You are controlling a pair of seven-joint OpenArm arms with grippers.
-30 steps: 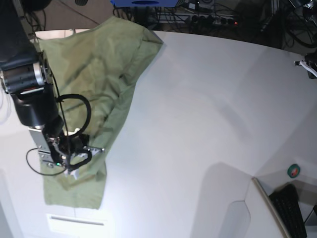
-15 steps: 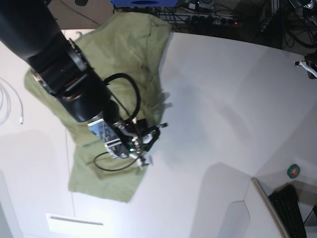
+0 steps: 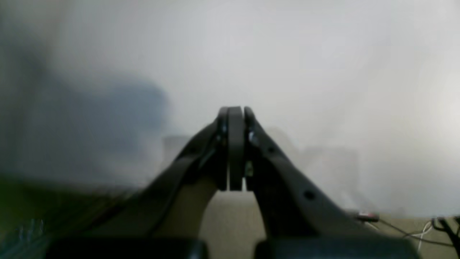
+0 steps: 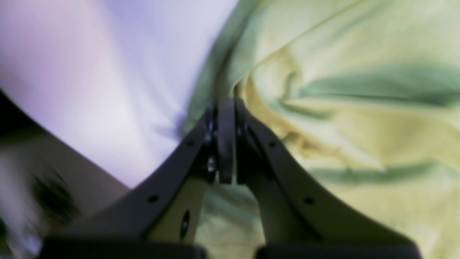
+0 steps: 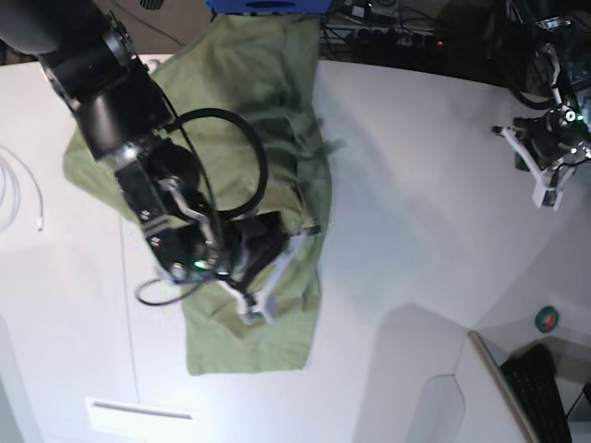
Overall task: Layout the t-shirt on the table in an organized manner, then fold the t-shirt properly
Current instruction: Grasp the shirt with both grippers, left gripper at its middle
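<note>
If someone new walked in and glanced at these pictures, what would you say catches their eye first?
Probably the olive-green t-shirt, rumpled on the left side of the white table in the base view. Over it looms the bulky right arm, its right gripper low over the cloth with jaws shut. The left gripper, also shut, hovers at the table's far right edge, away from the shirt.

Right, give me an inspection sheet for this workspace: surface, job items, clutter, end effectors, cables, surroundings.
Surface: white table, bare on its right half.
Job items: green t-shirt crumpled on the table's left side, not laid flat, top edge at the far rim.
Clutter: green tape roll on the side ledge.
End effectors: right end effector shut, over the shirt; the wrist view shows cloth at its tips, grip uncertain. Left end effector shut, empty, above the table's right edge.
Cables: white cable on the table at far left; black loop on the right arm.
Surroundings: dark cable tangle behind the table; keyboard lower right.
</note>
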